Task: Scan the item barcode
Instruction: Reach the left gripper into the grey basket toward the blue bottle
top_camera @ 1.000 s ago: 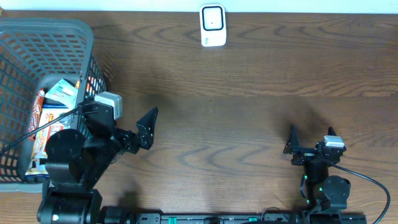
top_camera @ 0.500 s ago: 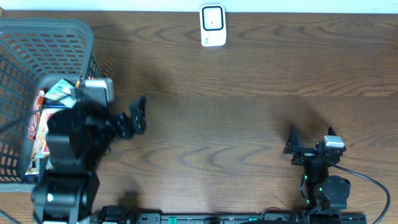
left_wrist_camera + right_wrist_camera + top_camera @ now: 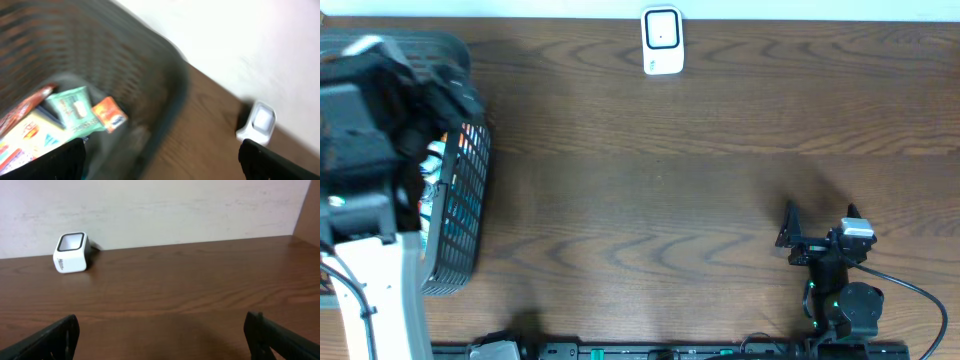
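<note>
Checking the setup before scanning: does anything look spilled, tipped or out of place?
Nothing stands out. The scanner stands by the far edge of the table, and the packets lie loosely piled inside the basket, none on the wood that shows. The left wrist view is blurred, so small damage could not be told.

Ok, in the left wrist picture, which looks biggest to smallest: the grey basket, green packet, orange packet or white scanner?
1. Grey plastic mesh basket.
2. Green packet.
3. Small orange packet and white box-shaped scanner look about alike; the scanner sits farther away, so I can't rank them.
</note>
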